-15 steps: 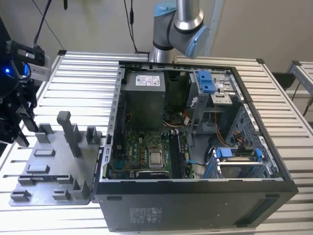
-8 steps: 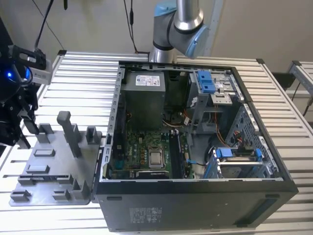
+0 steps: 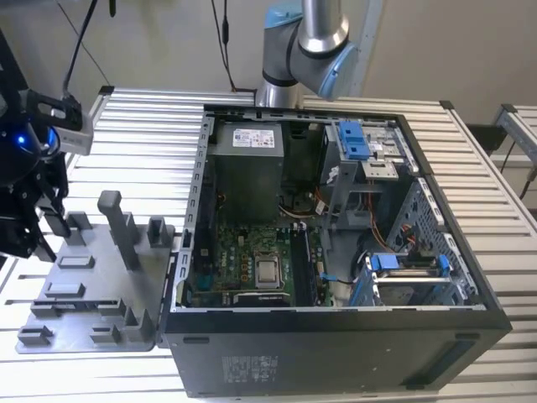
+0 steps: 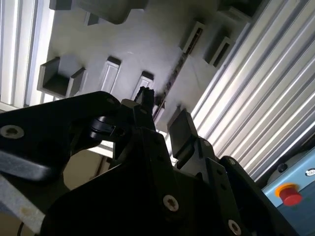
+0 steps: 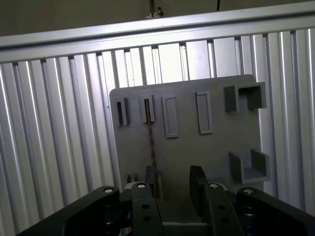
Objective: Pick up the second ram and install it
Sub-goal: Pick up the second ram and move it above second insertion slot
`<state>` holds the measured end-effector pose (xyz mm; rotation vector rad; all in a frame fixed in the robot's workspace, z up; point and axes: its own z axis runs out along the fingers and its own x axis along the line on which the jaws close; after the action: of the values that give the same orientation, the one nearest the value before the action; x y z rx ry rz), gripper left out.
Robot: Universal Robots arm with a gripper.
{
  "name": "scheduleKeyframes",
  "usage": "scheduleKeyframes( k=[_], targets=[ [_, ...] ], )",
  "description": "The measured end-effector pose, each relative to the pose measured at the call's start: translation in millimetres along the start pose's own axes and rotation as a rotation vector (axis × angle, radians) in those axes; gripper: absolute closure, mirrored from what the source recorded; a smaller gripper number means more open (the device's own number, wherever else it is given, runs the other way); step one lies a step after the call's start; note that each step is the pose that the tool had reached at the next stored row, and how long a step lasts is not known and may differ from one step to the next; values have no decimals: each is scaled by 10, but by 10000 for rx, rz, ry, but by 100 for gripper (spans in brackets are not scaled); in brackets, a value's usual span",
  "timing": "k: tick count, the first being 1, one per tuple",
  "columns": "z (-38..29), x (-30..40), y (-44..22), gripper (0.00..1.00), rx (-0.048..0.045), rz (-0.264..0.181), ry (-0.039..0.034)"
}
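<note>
First wrist view: second ram [image 5: 150, 133] aligned with one parted jaw

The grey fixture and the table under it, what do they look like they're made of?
The grey fixture looks like matte plastic: an even grey with no glare, and blocky posts that seem moulded or printed. The table looks like bare metal, probably aluminium: ribbed slats with bright, streaky reflections.

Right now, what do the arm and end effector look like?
The arm is silver tubing with light-blue joint caps. The end effector is black with two flat dark fingers and pale screw heads; a blue light glows at its wrist, and black cables trail upward.
</note>
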<state>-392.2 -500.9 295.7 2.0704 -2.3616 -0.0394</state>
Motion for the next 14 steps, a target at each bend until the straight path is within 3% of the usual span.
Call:
scheduleKeyframes(
  k=[7, 14],
  targets=[
    [86, 26, -4, 58, 86, -1, -13],
    [139, 43, -7, 58, 89, -1, -11]
  ],
)
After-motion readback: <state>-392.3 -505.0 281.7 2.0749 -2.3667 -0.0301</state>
